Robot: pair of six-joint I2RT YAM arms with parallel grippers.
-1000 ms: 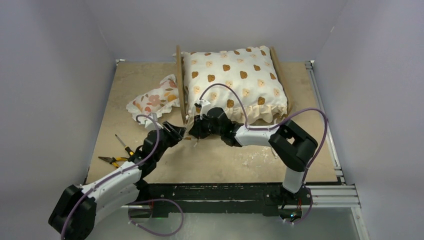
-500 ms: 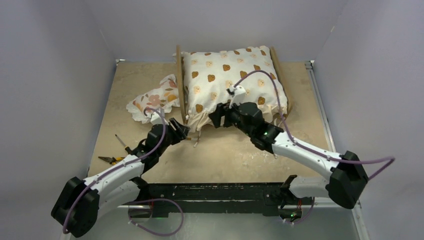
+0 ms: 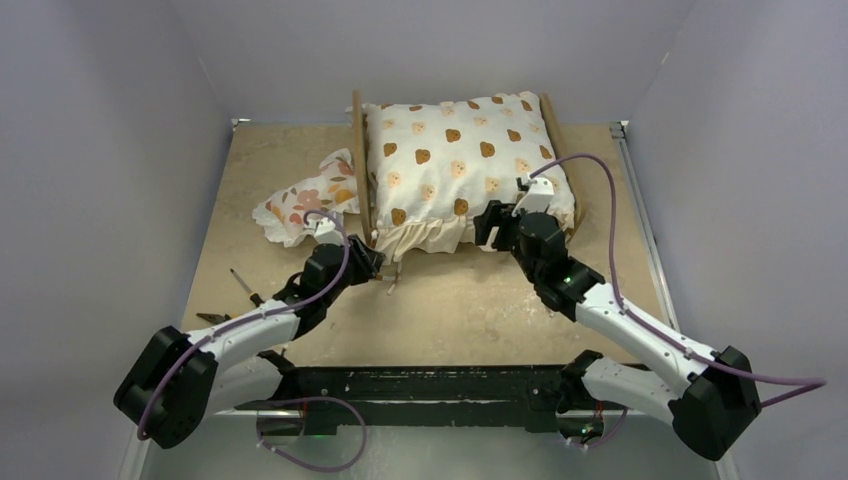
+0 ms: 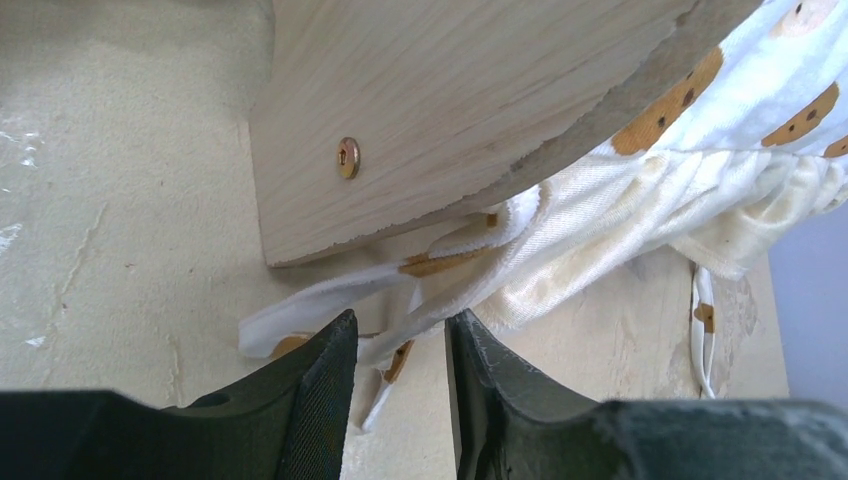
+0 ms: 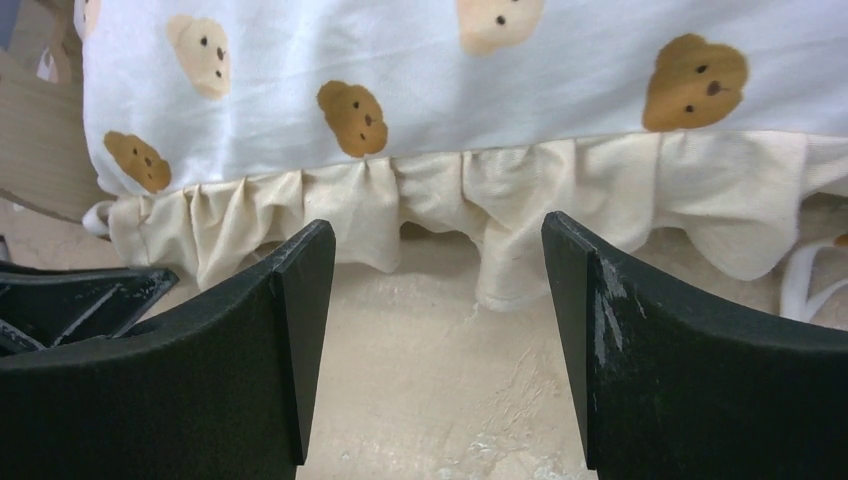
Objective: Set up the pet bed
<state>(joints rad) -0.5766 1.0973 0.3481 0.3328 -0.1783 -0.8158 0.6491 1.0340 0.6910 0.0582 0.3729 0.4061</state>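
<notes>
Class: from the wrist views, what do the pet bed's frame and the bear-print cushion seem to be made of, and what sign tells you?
Pet bed frame: pale bare wood, matt; grain lines run along the panel, held by a brass-coloured screw. Bear-print cushion: soft printed cloth, probably cotton; its cream ruffle gathers in pleats.

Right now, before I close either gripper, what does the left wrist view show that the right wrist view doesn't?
Only left wrist: the brass screw in the wooden panel of the pet bed, and a white tie strap running between the fingers of the left gripper, which stand slightly apart. Only right wrist: the right gripper wide open and empty, facing the near edge of the cushion, plus the left gripper's black body at lower left. Both: the bear-print cushion with its cream ruffle, and the beige table.
</notes>
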